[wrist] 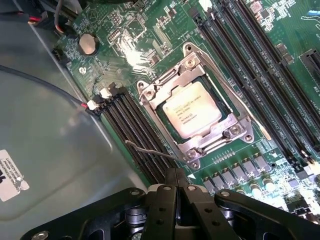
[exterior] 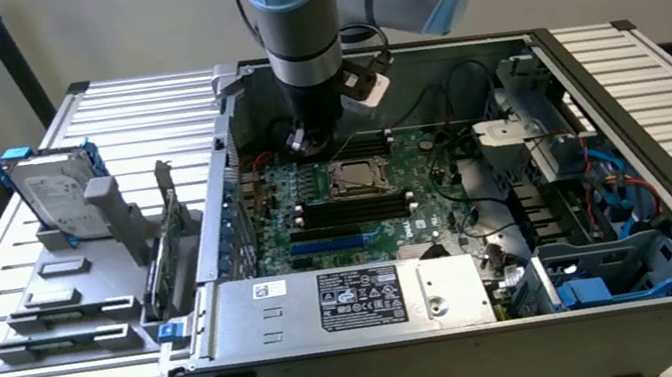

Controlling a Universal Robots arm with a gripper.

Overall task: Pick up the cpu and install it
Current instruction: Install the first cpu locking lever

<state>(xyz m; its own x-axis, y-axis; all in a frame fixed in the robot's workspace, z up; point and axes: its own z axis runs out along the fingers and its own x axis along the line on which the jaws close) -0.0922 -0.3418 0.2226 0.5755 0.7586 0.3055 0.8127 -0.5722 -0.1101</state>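
Open computer case on slatted metal table.

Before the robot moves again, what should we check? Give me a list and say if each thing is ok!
1. Chip in its socket on the green board: ok, it lies flat inside the metal frame.
2. Gripper empty: ok, shut with nothing between its fingers.
3. Gripper off the chip: ok, it is beside the socket, not touching the chip.
4. Frame clamped down: cannot tell.
5. Thin wire lever by the socket latched: not ok, it sticks out.
6. Black memory slots next to the socket unblocked: not ok, the wire lever sticks out over one bank.
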